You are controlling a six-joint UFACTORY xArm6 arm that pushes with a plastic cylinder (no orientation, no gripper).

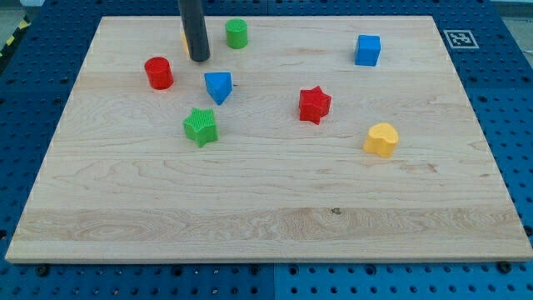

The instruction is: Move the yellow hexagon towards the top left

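- My tool is a plain dark rod with no jaws, so it has no open or closed state and grips nothing; it only stands on end.
- My tip (199, 59) rests on the wooden surface (266, 208) near the view's top left, between the red cylinder (158, 72) on its left and the green cylinder (236, 33) up to its right.
- A sliver of yellow-orange (184, 39) shows at the rod's left edge, just behind it; most of that block is hidden, so I cannot tell its shape, though it may be the yellow hexagon.
- I also cannot tell whether my tip touches that sliver or stands just beside it.
- The blue triangular block (218, 87) lies just below and to the right of my tip, apart from it.
- The green star (201, 126) sits lower, near the blue triangular block.
- The red star (314, 104) is near the middle of the surface, well apart from my tip.
- A yellow block (381, 139) of rounded, heart-like outline lies toward the view's right, below the red star's level.
- The blue cube (367, 50) stands toward the view's top right.
- A black-and-white marker tag (457, 38) lies on the blue pegboard (508, 100) past the surface's top right corner.
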